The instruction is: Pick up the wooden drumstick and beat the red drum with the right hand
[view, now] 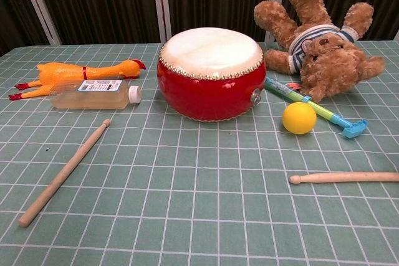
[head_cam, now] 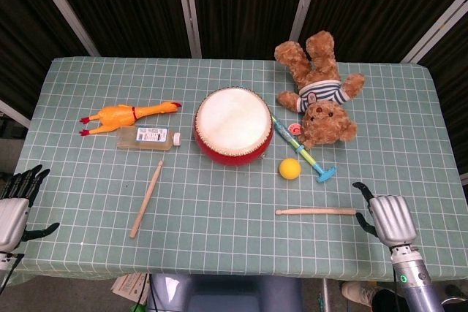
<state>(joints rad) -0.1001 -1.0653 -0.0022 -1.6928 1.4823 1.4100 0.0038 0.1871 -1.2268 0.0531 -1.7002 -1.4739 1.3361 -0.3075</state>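
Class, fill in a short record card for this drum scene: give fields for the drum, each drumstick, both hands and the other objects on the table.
drum: red drum, upright near the table's middle, white skin up
right drumstick: wooden drumstick lying flat, butt end beside the right hand
left drumstick: second drumstick lying diagonally in front of the bottle
right hand: at the table's near right edge, holding nothing
left hand: left hand off the near left edge, fingers apart, empty
other objects: rubber chicken, teddy bear, yellow ball, toy hammer

Bare cloth lies between the right drumstick and the red drum; the yellow ball and toy hammer (lying slantwise) crowd the drum's right flank.
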